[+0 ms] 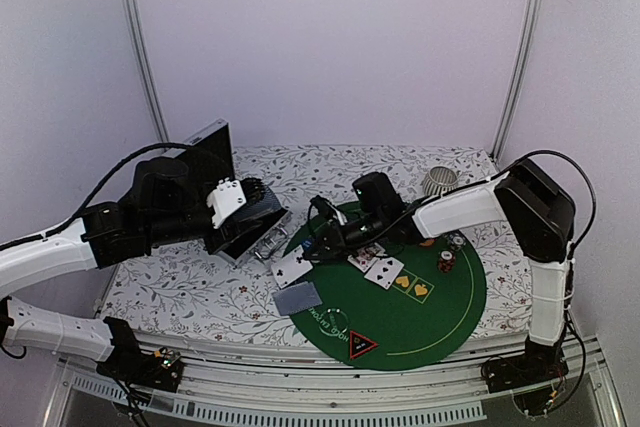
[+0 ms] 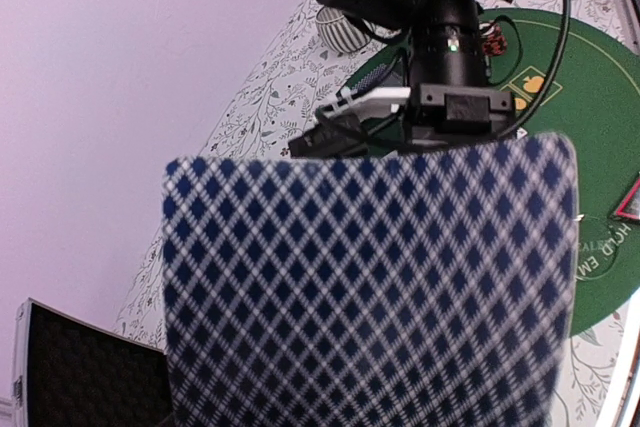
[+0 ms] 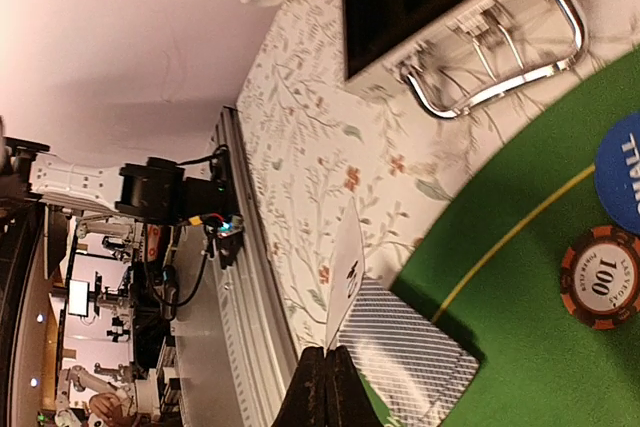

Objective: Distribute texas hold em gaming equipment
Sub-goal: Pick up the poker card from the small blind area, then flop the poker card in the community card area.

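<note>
My left gripper (image 1: 262,215) hangs over the open case, part shut on a thick deck of blue diamond-backed playing cards (image 1: 258,203). That deck (image 2: 370,287) fills the left wrist view and hides the fingers. My right gripper (image 1: 318,243) is at the green mat's left edge, shut on a face-up club card (image 1: 292,267). The right wrist view shows this card (image 3: 346,272) edge-on between shut fingertips (image 3: 326,359). Just beyond lies a face-down card (image 1: 298,297) (image 3: 405,362). Face-up cards (image 1: 384,271), a chip stack (image 1: 446,262), small discs (image 1: 455,241) and the black red-edged triangle (image 1: 362,345) lie on the mat.
The round green mat (image 1: 450,317) covers the table's right half. The aluminium case (image 1: 250,239), lid (image 1: 215,147) raised, stands at the left; its handle (image 3: 500,82) shows in the right wrist view. A ribbed grey cup (image 1: 438,182) stands at the back right. A 100 chip (image 3: 600,277) and a blue disc (image 3: 622,182) lie near the gripper.
</note>
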Controlling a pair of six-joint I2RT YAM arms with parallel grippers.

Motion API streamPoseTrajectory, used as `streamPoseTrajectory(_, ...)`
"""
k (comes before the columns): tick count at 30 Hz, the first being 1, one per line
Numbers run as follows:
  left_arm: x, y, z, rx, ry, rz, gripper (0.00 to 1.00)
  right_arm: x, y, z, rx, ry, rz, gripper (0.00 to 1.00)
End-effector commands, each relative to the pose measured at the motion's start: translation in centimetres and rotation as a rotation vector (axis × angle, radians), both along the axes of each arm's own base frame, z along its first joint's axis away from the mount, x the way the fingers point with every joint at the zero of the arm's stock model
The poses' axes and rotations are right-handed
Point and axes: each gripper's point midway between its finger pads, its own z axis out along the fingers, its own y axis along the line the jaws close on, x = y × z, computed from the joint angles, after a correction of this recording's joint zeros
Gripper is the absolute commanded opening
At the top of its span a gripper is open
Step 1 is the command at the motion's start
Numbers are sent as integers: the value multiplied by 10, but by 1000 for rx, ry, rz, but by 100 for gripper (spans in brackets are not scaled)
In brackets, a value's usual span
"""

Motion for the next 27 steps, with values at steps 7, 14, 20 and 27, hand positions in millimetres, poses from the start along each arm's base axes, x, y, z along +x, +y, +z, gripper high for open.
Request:
streamPoseTrajectory(7,-2,-2,6,-25,-18,-15,42,12,-32,76,-82,-229,-87,2)
streamPoseTrajectory(14,-1,-3,3,-17,-9,-13,42,20,-129,90,-500,-423,-308,2)
streamPoseTrajectory(20,-2,-5,2,-18,-3,-19,42,6,-205,85,-852,-513,-404,2)
streamPoseTrajectory(27,-2,-6,1,-15,0,-21,42,-19,-223,43,-1164,-595,-298,2)
